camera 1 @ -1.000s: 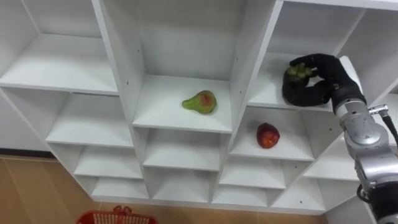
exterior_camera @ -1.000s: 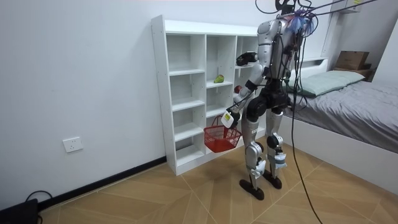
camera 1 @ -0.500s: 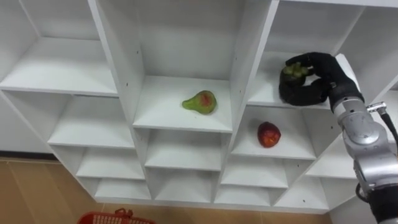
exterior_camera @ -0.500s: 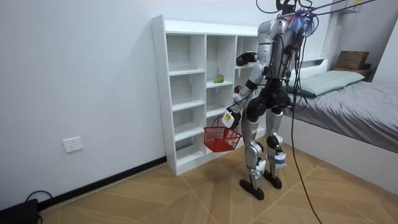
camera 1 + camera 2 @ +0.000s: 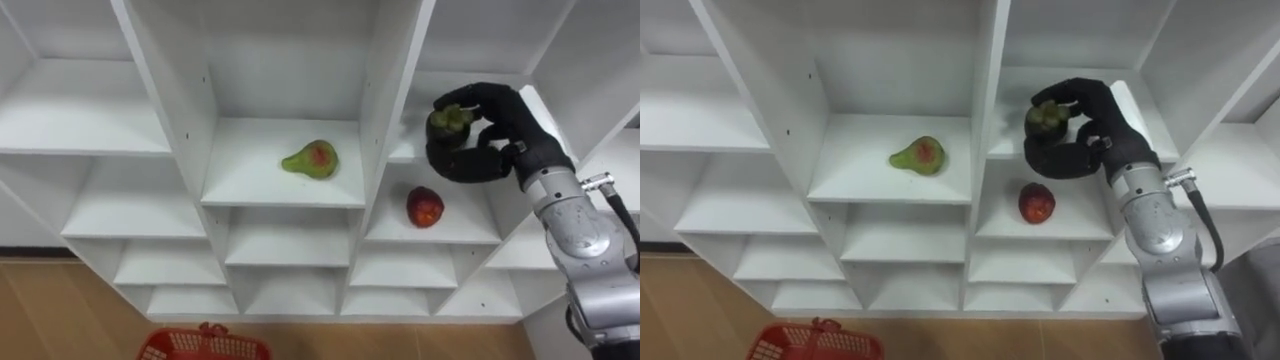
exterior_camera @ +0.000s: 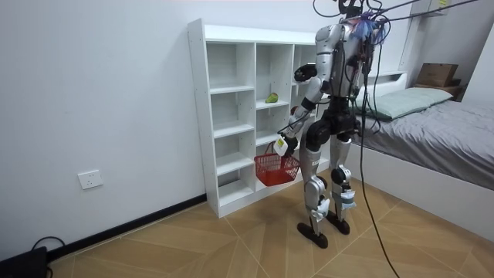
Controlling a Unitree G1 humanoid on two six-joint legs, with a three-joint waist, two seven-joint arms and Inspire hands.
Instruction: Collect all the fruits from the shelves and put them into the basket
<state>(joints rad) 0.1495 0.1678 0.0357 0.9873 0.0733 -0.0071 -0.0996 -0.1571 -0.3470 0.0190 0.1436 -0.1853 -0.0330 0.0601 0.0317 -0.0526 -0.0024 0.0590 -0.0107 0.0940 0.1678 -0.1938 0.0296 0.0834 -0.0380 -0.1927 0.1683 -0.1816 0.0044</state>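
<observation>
Robot on the wood floor (image 6: 231, 247) beside the bed (image 6: 455, 131), facing the white closet (image 5: 385, 110), right hand (image 5: 500, 125) clasping a mangosteen (image 5: 450, 118), left hand (image 6: 282, 145) gripping the red basket (image 6: 276, 167), pear (image 5: 310, 159) and apple (image 5: 425, 206) shelved.

1. Closet (image 5: 250, 182): smooth white board, matt, probably laminate.
2. Basket (image 5: 205, 346), bottom left: red plastic mesh.
3. Floor (image 6: 231, 247): wood parquet, faint sheen.
4. Right hand (image 5: 500, 140): matt black; forearm (image 5: 585, 235) brushed metal.
</observation>
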